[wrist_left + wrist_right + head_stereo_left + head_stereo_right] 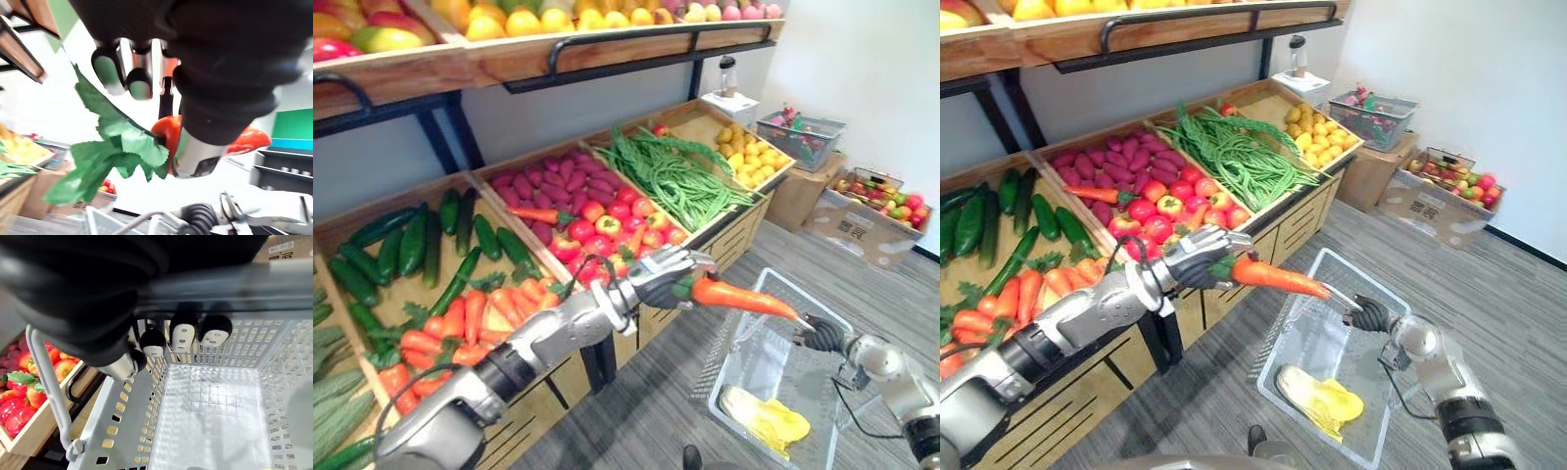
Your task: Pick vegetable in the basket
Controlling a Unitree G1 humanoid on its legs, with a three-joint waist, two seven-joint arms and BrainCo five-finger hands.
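Carrying step: the left hand's [663,280] fingers curl round the carrot [744,297], tip pointing to 4 o'clock over the basket [731,345]. The right hand's [823,335] fingers grip its handle [274,276]. Next I'd expect it to lower and release.

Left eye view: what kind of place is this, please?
Most likely a grocery shop's produce section, or a mock-up of one. Wooden bins hold cucumbers, carrots and green beans, a shelf above carries fruit, and the right hand holds a grey shopping basket.
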